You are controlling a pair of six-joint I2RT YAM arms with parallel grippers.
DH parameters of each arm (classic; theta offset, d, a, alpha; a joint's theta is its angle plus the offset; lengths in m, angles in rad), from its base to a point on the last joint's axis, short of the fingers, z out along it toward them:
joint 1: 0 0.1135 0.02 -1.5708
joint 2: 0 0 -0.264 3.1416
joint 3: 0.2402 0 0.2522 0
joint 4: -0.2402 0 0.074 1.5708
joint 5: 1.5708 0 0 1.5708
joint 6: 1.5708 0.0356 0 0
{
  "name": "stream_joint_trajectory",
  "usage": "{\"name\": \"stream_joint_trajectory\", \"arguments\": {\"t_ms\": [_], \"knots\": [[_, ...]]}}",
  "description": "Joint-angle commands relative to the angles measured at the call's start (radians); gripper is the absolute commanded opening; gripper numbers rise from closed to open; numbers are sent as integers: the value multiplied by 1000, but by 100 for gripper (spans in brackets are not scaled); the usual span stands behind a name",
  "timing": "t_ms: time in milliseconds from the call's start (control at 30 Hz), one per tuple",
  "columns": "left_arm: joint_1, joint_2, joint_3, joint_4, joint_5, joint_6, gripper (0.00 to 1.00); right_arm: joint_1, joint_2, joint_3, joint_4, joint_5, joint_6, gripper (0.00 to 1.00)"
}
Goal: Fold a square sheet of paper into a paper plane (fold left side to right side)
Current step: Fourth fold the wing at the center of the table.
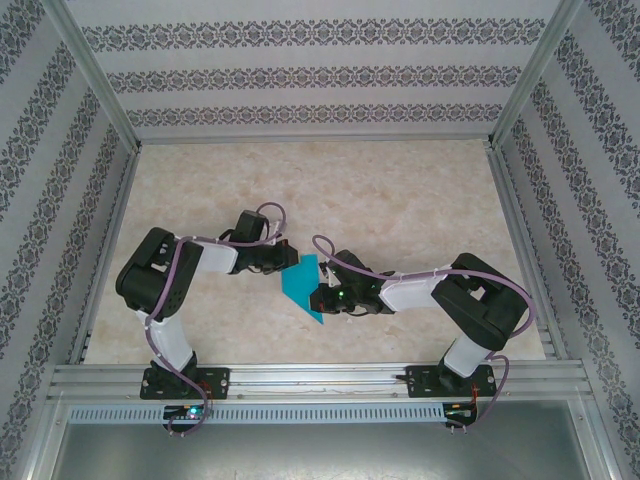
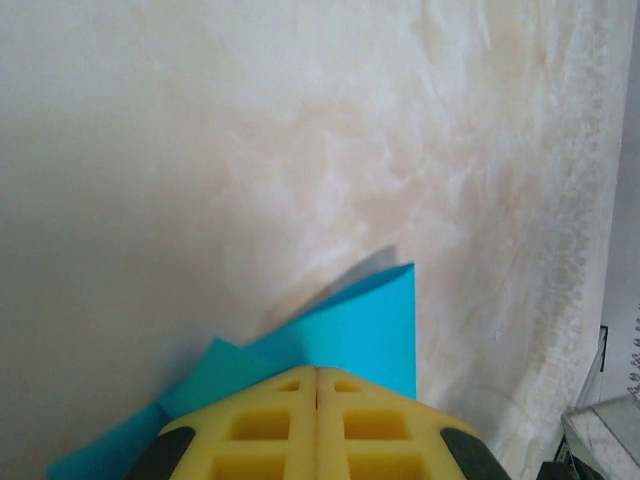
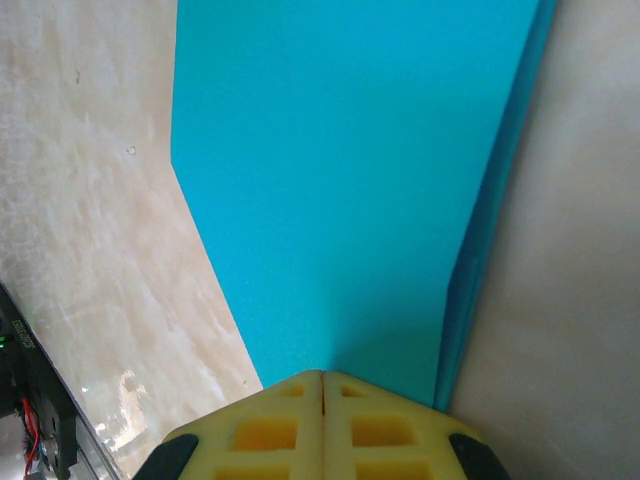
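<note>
Quick update from us: the turquoise paper plane (image 1: 303,287) lies flat about mid-worktop (image 1: 420,200), a bit toward 6 o'clock. In the top view its pointed tip aims at around 5 o'clock. The left jaws reach in from its 10 o'clock side and are shut tight, with the yellow pads (image 2: 205,445) meeting right over the paper's layered edge. The right jaws sit at its 4 o'clock side, also closed, tips against the wide blue panel. We honestly can't tell whether either pair pinches the paper or just presses on it.
</note>
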Motion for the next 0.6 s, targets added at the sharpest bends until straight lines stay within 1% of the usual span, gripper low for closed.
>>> {"name": "stream_joint_trajectory", "arguments": {"t_ms": [0, 167, 333, 467, 567], "knots": [[48, 37, 37, -36, -90, 71, 5, 28, 59, -65, -240, 24, -29, 0], [74, 80, 82, -46, -79, 85, 5, 28, 55, -62, -241, 21, -29, 0], [100, 91, 153, -106, -68, 112, 6, 25, 43, -65, -236, 18, -29, 0], [114, 71, 213, -169, -59, 139, 6, 16, 28, -75, -218, 16, -22, 0], [114, 19, 214, -195, -59, 152, 6, 7, 13, -85, -202, 19, -17, 0]]}}
